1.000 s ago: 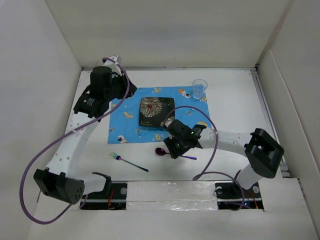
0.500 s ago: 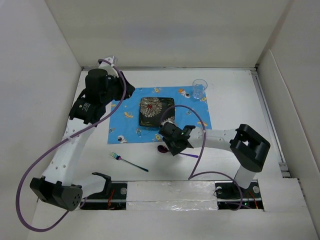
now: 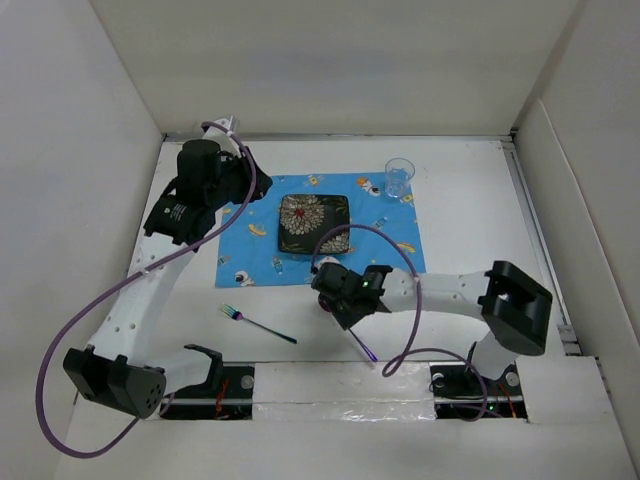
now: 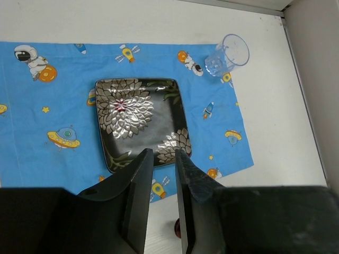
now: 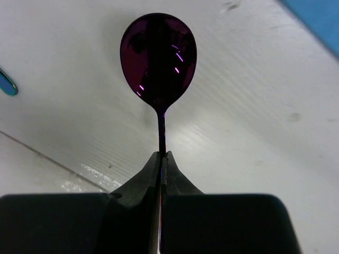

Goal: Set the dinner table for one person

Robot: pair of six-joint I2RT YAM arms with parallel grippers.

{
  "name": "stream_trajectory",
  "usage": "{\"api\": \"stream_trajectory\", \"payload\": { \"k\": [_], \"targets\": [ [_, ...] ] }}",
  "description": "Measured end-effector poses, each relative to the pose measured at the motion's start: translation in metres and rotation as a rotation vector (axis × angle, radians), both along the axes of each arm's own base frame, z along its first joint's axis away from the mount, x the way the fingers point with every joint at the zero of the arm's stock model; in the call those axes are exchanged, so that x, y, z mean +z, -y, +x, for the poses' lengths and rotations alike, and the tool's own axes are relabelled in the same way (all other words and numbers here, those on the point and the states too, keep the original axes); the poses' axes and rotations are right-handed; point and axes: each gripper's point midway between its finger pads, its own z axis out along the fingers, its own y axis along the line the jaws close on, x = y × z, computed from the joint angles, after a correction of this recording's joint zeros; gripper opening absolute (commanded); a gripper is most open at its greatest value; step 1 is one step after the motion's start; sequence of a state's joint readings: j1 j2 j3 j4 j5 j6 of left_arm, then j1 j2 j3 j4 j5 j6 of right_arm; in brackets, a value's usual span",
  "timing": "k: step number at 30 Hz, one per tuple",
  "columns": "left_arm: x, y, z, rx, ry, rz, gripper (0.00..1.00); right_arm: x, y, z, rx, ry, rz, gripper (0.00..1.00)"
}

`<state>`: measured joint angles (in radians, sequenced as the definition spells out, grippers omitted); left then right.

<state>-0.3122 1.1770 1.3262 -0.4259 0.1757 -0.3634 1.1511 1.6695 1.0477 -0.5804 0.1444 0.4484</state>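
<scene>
Currently my right claw [image 5: 160,159] is clamped on the thin handle of a purple spoon [image 5: 158,55], its two fingers pressed flat against the stem just below the bowl. The glossy bowl points away from my wrist camera, with bare white table [image 3: 470,200] behind it. From above, that claw [image 3: 335,303] sits just off the near edge of the blue space-print placemat [image 3: 240,250], and the spoon's handle [image 3: 362,345] sticks out behind it toward my bases. Whether the bowl touches the surface, I cannot tell.

My left claw [image 4: 163,154] hovers above the far left part of the placemat, looking down on it. Its fingers stand close together with a narrow slit between them, holding nothing.

The table spreads wide and white under everything, with white walls around it. The placemat lies on its middle. A dark square plate [image 3: 313,224] with a silver flower pattern rests on the placemat, roughly central. A clear cup [image 3: 399,178] stands upright at the placemat's far right corner. A fork [image 3: 258,324] with iridescent tines and a dark handle lies on the bare surface near the placemat's near left corner, angled, well left of my right claw.
</scene>
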Motion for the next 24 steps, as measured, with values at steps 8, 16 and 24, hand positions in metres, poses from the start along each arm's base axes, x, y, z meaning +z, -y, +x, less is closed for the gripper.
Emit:
{"api": "stream_trajectory", "payload": {
  "k": [8, 16, 24],
  "targets": [
    [-0.017, 0.004, 0.004, -0.005, -0.037, -0.006, 0.22, 0.088, 0.021, 0.122, -0.287, 0.147, 0.176, 0.00],
    [-0.021, 0.004, 0.003, -0.007, -0.045, -0.007, 0.23, 0.074, 0.072, 0.265, -0.563, 0.207, 0.130, 0.00],
    [-0.037, -0.001, -0.004, 0.008, -0.075, 0.014, 0.24, 0.001, 0.118, 0.299, -0.682, 0.109, 0.002, 0.00]
  ]
}}
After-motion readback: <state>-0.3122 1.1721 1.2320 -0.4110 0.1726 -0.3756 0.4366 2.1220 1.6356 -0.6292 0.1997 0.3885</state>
